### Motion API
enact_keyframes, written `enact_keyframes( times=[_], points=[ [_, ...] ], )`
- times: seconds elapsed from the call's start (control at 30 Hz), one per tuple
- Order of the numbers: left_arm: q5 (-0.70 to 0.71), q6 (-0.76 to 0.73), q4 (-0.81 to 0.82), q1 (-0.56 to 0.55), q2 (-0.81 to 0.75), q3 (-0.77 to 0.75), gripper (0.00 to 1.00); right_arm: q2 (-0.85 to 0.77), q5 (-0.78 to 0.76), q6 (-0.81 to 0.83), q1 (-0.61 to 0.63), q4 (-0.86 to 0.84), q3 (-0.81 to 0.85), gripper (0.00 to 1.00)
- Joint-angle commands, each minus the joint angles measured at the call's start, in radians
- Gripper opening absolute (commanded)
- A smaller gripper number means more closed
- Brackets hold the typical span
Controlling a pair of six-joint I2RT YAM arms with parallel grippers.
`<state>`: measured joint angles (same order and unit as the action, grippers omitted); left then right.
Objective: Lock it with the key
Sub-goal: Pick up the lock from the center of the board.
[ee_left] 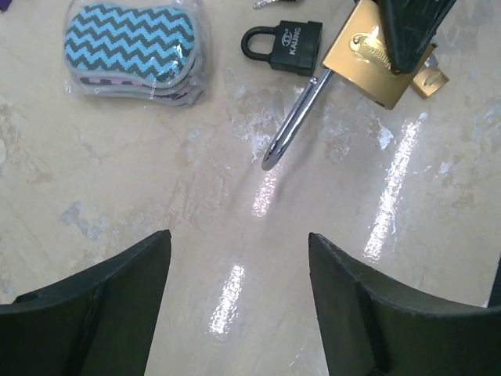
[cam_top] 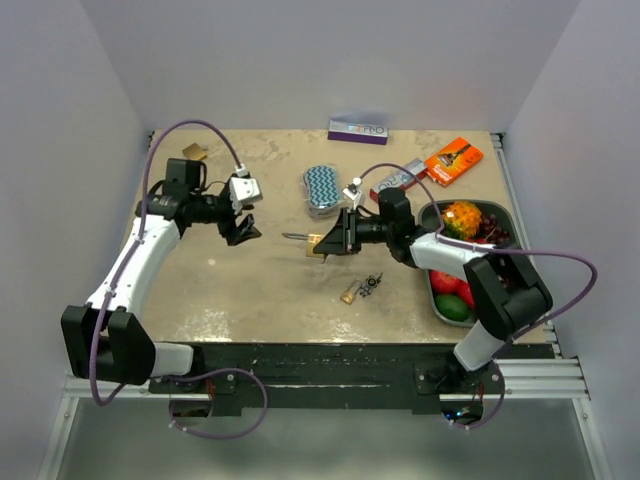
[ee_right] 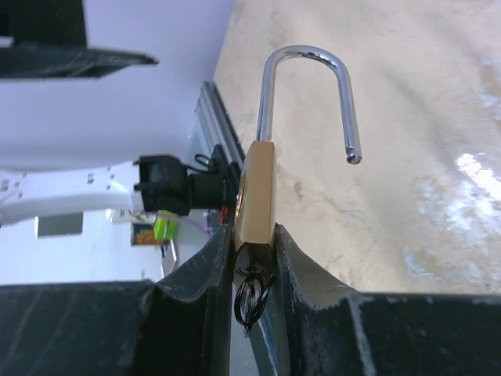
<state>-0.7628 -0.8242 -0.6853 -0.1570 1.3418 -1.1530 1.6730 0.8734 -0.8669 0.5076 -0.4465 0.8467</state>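
The left arm [cam_top: 140,255] bends in from the lower left of the top view, left gripper [cam_top: 243,229] spread wide, empty. The right arm [cam_top: 450,250] stretches toward centre frame, right gripper [cam_top: 333,240] pinching a brass padlock [ee_right: 257,188].

Chevron sponge pack [cam_top: 322,188] and fruit tray [cam_top: 495,204]

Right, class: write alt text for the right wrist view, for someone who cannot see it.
The right hand grips a brass padlock by its body, its silver shackle swung open above the beige table.
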Motion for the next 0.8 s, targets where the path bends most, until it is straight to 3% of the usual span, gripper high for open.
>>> enact_keyframes(
  times=[0.0, 0.3, 0.37, 0.53, 0.77],
  points=[
    [-0.251, 0.002, -0.078, 0.063, -0.058, -0.031, 0.75, -0.157, 0.134, 0.150, 0.011, -0.029, 0.044, 0.00],
    [-0.463, 0.060, -0.037, 0.062, -0.147, 0.067, 0.74, -0.321, 0.254, 0.329, 0.017, 0.095, 0.117, 0.00],
    [-0.493, 0.140, 0.057, 0.062, -0.202, 0.102, 0.74, -0.335, 0.268, 0.322, 0.020, 0.094, 0.117, 0.00],
    [-0.486, 0.347, 0.306, 0.028, -0.325, 0.196, 0.72, -0.389, 0.262, 0.324, 0.054, 0.101, 0.115, 0.00],
    [-0.434, 0.456, 0.385, -0.067, -0.359, 0.256, 0.64, -0.433, 0.234, 0.319, 0.124, 0.098, 0.117, 0.00]
  ],
)
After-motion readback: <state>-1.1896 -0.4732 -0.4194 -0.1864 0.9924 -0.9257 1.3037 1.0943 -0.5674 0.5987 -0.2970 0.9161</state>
